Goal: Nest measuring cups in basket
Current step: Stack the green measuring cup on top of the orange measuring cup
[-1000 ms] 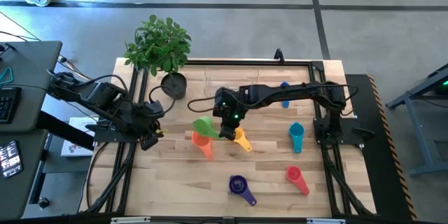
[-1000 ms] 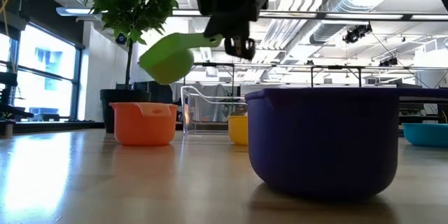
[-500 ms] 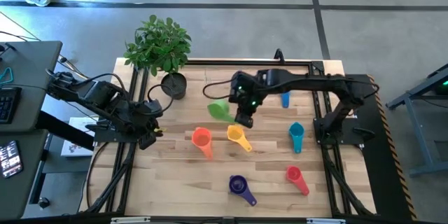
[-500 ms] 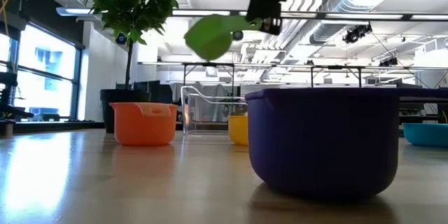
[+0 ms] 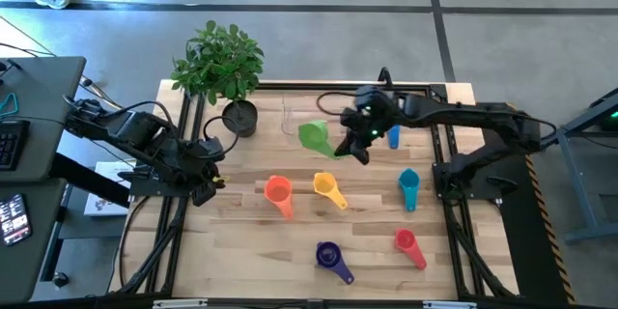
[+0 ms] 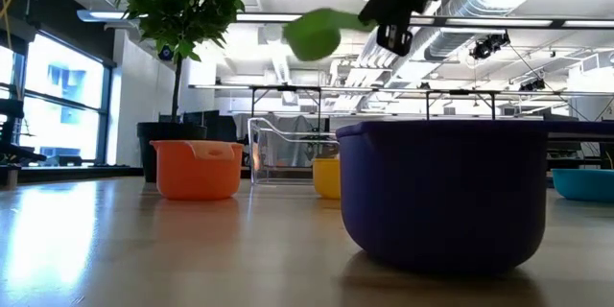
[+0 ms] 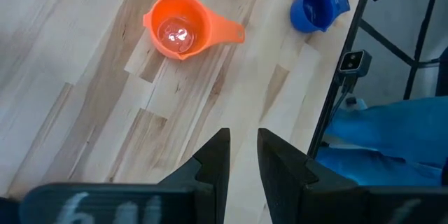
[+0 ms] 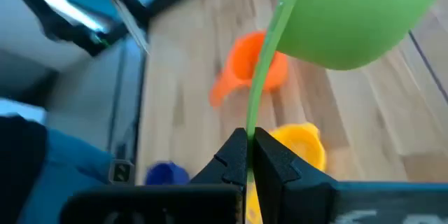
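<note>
Moved since earlier: right pincer (image 5: 359,145) carried green cup (image 5: 315,136) up from beside orange cup (image 5: 278,190) toward the table's far edge.
Grip: clamped on the handle; bowl leads toward the plant side.
Basket (image 5: 301,113): on the far side of the cup, apparently empty.
Left pincer (image 7: 242,155): slightly parted, idle, holding nothing.

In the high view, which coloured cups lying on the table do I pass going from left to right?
Orange plastic measuring cup → yellow plastic measuring cup → red plastic measuring cup. Purple, teal and blue cups overlap these sideways, so I leave them out.
</note>
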You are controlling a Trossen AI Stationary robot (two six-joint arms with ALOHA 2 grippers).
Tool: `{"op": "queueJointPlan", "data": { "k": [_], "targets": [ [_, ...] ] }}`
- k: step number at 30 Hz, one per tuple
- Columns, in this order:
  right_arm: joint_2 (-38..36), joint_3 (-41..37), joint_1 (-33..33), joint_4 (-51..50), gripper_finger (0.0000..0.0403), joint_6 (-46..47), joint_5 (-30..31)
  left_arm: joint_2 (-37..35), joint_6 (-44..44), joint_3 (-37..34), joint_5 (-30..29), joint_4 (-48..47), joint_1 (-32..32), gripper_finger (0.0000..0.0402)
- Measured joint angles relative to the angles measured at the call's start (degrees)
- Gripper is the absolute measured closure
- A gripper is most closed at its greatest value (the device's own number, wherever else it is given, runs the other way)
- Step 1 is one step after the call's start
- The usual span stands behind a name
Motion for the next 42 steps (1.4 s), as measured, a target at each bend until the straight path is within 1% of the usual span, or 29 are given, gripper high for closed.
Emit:
{"op": "queueJointPlan", "data": {
  "k": [4,6,12,15,18,22,26,32,37,39,42],
  "targets": [
    [-4.94,-6.55,0.55,10.90,0.0403,6.73,0.41,0.00,0.02,0.00,-0.04,0.03,1.32,0.0339],
    [-6.49,-9.63,1.62,17.57,0.0403,11.31,2.87,0.00,0.02,0.00,-0.06,0.02,1.89,0.0339],
    [-6.83,-19.38,7.95,38.98,0.0403,26.25,14.10,0.00,0.04,0.00,-0.04,0.03,3.59,0.0339],
    [-6.54,-23.82,12.21,46.64,0.0403,32.44,21.21,0.00,0.04,0.00,-0.04,0.01,4.04,0.0339],
    [-6.44,-26.50,16.66,52.12,0.0403,36.45,28.72,0.00,0.49,0.00,-0.04,0.01,4.40,0.0339],
    [-5.20,-27.14,21.75,52.58,0.0403,38.84,35.79,0.00,2.43,0.00,-0.04,0.01,4.83,0.0339],
    [-1.34,-27.13,25.67,58.68,0.0403,40.20,40.25,0.07,3.04,0.00,-0.04,0.01,5.42,0.0339],
    [8.62,-27.09,28.58,72.15,0.0403,44.30,42.06,0.04,3.08,0.00,-0.04,0.01,5.42,0.0339],
    [18.46,-25.54,29.88,86.51,0.0403,45.95,42.06,0.04,3.12,0.00,-0.04,0.01,5.42,0.0339],
    [21.99,-23.98,30.11,89.03,0.0403,46.85,41.34,0.04,3.10,0.00,-0.04,0.01,5.42,0.0339],
    [26.62,-20.42,30.31,89.64,0.0403,48.02,39.90,0.04,3.10,0.00,-0.04,0.00,5.42,0.0339]
  ]
}}
